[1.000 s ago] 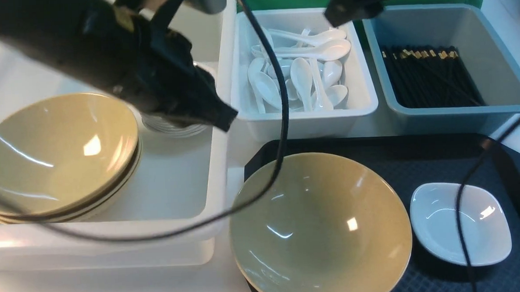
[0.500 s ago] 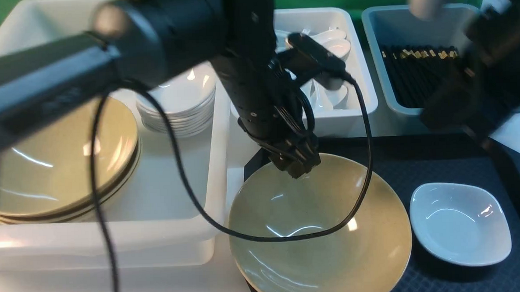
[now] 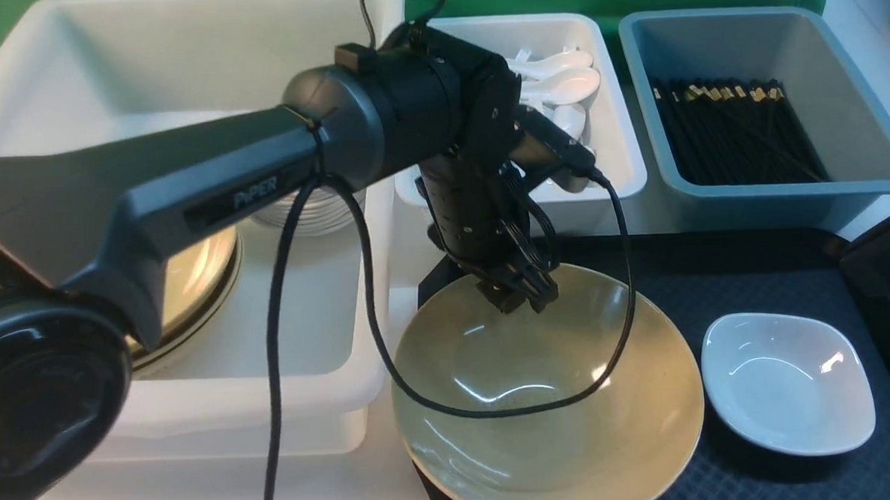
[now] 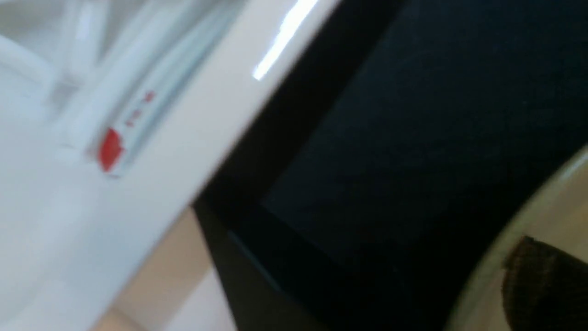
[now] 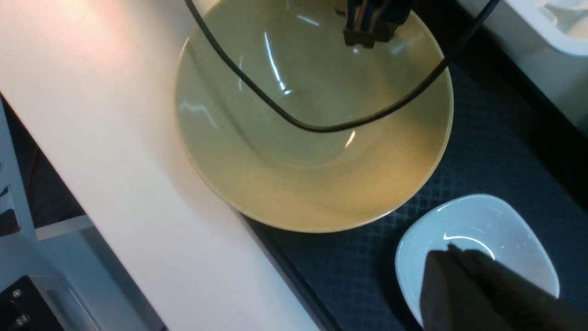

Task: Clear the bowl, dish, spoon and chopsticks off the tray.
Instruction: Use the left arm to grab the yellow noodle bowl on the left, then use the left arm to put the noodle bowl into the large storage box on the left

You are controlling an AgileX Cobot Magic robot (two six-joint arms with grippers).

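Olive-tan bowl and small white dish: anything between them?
Only a bare strip of the black diamond-textured tray separates the wide glossy olive-tan bowl from the small white dish; the right wrist view shows it clearest.

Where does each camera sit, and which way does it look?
Front: between the arms, looking forward and down on tray, bowl, dish; left arm, left hand show.
Left wrist: blurred, close on tray and bowl rim; own hand unclear.
Right wrist: looking down on bowl and dish; right hand shows, shut.
All share the bowl.
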